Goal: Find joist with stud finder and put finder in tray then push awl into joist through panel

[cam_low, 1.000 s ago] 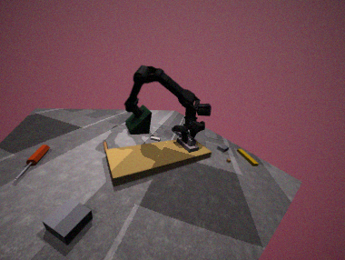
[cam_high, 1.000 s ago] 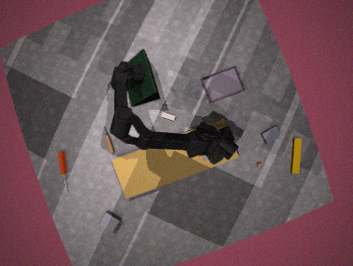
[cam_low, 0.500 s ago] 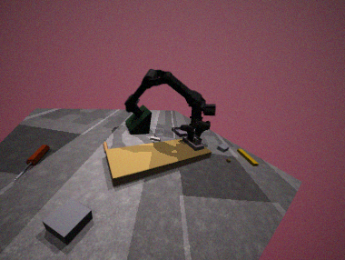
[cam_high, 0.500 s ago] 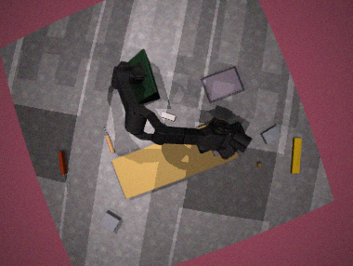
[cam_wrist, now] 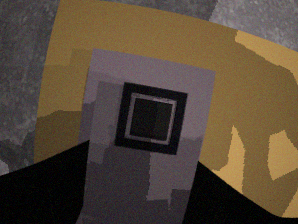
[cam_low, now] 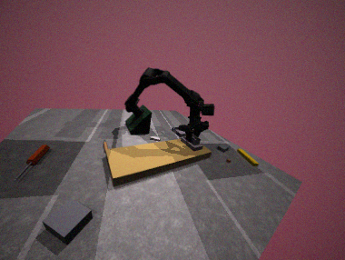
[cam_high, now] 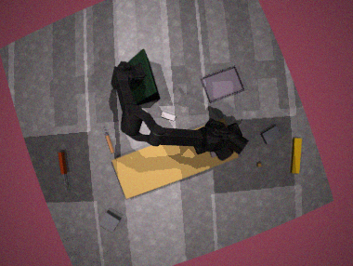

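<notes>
Grey patchwork flooring (cam_high: 153,223) lay beneath us. We had our gripper (cam_low: 194,142) clamped on the stud finder (cam_wrist: 143,156), pressed flat at the yellow floor panel's (cam_high: 149,172) far end. Our awl (cam_high: 62,163) lay well apart; the tray (cam_high: 222,84) sat nearby.

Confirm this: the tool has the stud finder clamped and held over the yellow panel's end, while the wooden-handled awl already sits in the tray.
One part is wrong. The tool does clamp the stud finder over the yellow panel end. But the top view shows the wooden-handled awl lying on the floor, far from the tray, which holds nothing.
</notes>
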Robot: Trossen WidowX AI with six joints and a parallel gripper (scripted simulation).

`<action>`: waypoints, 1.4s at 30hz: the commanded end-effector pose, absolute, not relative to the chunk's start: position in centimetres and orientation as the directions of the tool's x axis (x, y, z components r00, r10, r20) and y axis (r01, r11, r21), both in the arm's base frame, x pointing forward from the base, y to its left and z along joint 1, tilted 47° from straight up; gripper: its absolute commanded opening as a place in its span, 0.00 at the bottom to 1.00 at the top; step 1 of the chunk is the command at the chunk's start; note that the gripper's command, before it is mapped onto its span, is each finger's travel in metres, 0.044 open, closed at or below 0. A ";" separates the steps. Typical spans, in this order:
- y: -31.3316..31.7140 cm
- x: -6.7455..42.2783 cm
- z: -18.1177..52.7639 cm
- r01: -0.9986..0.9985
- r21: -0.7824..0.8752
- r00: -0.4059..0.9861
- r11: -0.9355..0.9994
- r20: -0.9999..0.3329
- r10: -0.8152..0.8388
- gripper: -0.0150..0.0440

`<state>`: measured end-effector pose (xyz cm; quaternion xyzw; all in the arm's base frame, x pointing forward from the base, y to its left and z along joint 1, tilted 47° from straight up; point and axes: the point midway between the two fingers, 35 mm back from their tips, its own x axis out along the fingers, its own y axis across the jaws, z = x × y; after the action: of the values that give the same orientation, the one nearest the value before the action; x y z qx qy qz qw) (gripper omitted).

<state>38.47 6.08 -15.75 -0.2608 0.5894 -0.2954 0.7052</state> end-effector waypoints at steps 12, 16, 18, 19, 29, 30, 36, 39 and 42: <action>2.1 38.0 -11.8 0.111 -0.721 0.127 0.684 -0.672 -0.729 0.25; 1.1 37.8 -10.8 0.110 -0.721 0.127 0.684 -0.672 -0.730 0.25; 0.6 37.7 -10.3 0.110 -0.722 0.127 0.683 -0.672 -0.730 0.25; 0.3 37.7 -10.0 0.110 -0.722 0.127 0.683 -0.671 -0.730 0.25; -2.2 37.3 -7.4 0.109 -0.723 0.126 0.682 -0.670 -0.731 0.25; -2.5 37.2 -7.1 0.109 -0.724 0.126 0.682 -0.670 -0.731 0.25; -4.0 37.0 -5.6 0.109 -0.724 0.126 0.681 -0.669 -0.732 0.25; -4.7 36.9 -4.8 0.109 -0.725 0.125 0.680 -0.669 -0.733 0.25; -5.5 36.8 -4.0 0.108 -0.725 0.125 0.680 -0.669 -0.733 0.25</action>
<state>36.99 -4.65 -4.81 -0.2617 0.5900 -0.2984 0.7031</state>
